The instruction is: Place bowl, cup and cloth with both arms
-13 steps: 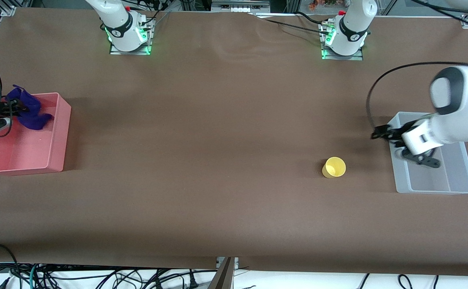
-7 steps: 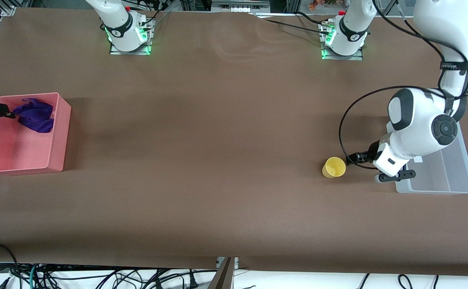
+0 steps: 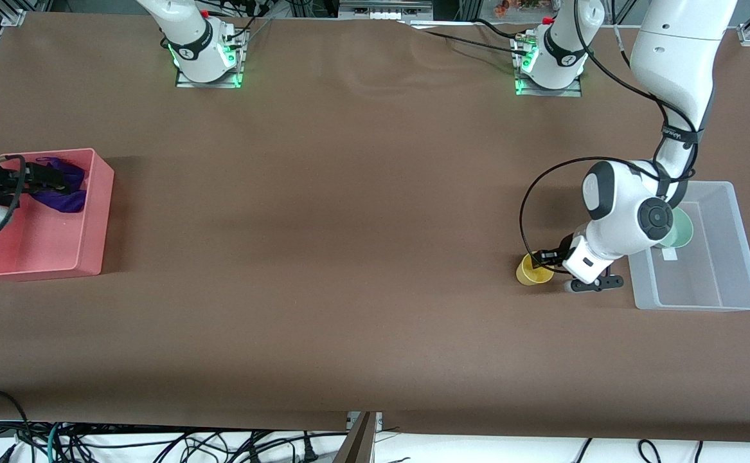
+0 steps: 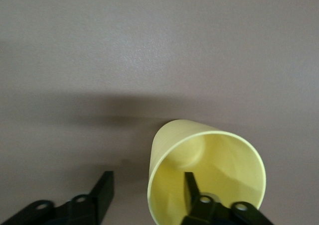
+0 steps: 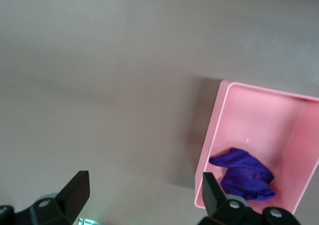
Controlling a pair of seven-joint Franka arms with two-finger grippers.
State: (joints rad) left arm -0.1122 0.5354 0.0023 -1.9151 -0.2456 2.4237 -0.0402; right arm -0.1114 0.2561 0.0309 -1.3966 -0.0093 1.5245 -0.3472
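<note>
Cup [image 4: 207, 177] between left pincer [image 4: 147, 197] fingers

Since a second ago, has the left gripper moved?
Yes. The left gripper has left the clear bin and now straddles the yellow cup's rim, one finger inside it.

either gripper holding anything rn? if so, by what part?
Nothing held yet. The left gripper is open, straddling the yellow cup's rim wall, one finger inside, one outside. The right gripper is open, empty, above the purple cloth in the pink bin.
</note>
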